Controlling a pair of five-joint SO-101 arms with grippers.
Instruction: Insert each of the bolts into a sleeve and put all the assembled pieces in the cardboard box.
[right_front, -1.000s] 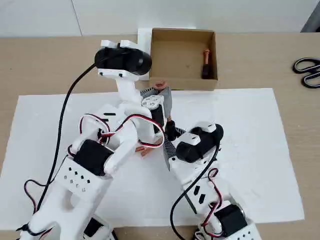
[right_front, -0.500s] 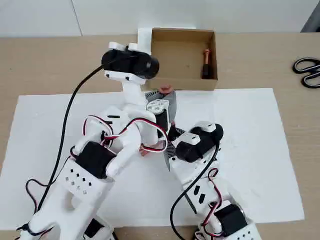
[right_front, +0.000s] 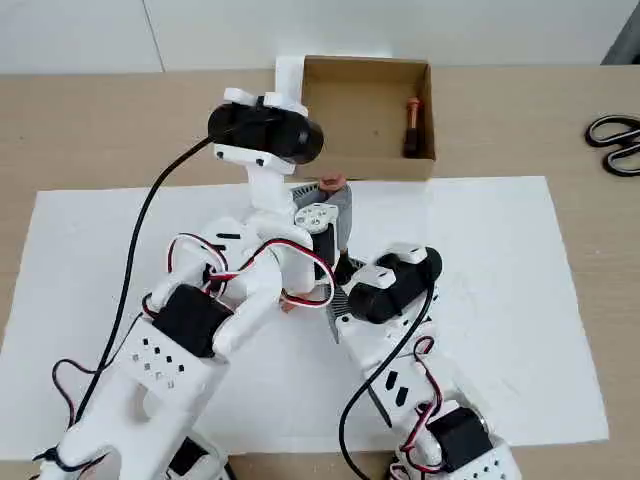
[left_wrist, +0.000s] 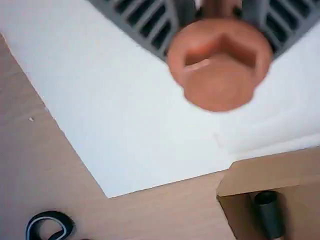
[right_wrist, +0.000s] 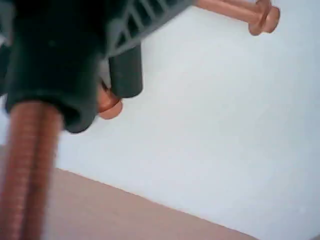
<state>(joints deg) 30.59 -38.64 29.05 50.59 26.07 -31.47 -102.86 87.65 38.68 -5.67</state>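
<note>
So, the left claw (right_front: 328, 208) is clamped on a copper bolt (right_front: 332, 184), up over the far edge of the white paper sheet (right_front: 500, 300) and just short of the cardboard box (right_front: 365, 167); from above, the bolt's head points toward the box, long axis roughly near-to-far; in the left wrist view the hex head faces straight into the lens, so the shaft is hidden behind it; inside the box one assembled piece (right_front: 411, 125) lies along the right wall as seen from above, also near-to-far, copper head at the far end, dark part nearer; the right claw (right_front: 338, 288) sits low over the paper, mostly tucked under the left arm, and honestly I can't tell whether it's open or closed; its wrist view has a dark sleeve (right_wrist: 50, 65) blurred right up against the lens, with a threaded copper shaft (right_wrist: 27, 170) sticking out toward the camera, cut off at the edge; further off a second bolt (right_wrist: 240, 10) shows against the paper, head end free, other end hidden behind a grey ribbed part; scissors (right_front: 615, 140) lie on the bare bench (right_front: 100, 130) well off to the right, cut by the frame.
</note>
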